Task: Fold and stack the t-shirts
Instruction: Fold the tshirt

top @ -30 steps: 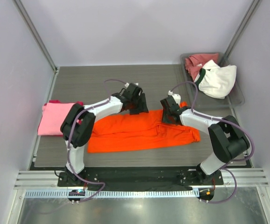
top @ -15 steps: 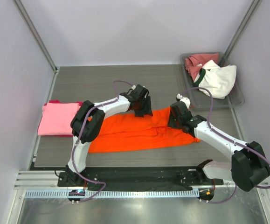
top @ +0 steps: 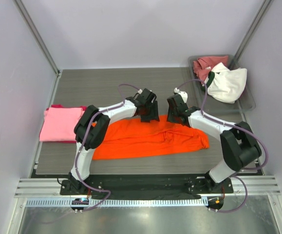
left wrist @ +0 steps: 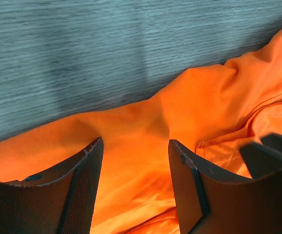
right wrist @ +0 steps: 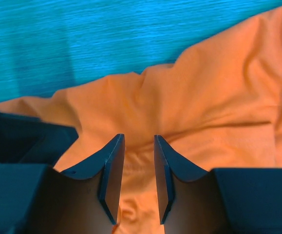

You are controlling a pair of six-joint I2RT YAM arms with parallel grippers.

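The bright orange t-shirt (top: 150, 139) lies folded in a long band across the middle of the table. My left gripper (top: 148, 113) is over its far edge, jaws part open with orange cloth (left wrist: 131, 161) lying between the fingers. My right gripper (top: 178, 112) is beside it over the same far edge, jaws parted by a narrow gap above wrinkled orange cloth (right wrist: 204, 112). A light pink shirt (top: 60, 124) lies folded at the left with a magenta one (top: 57, 106) peeking out beneath it. The rose-red shirt (top: 205, 66) and the white shirt with a green collar (top: 228, 83) are at the back right.
A grey tray (top: 249, 103) at the back right corner holds the rose-red and white shirts. Bare grey table (top: 106, 85) lies beyond the orange shirt. Walls close in the table at the left, back and right.
My left gripper has shifted a little right along the shirt's far edge. My right gripper has stayed near the far edge beside the left one.
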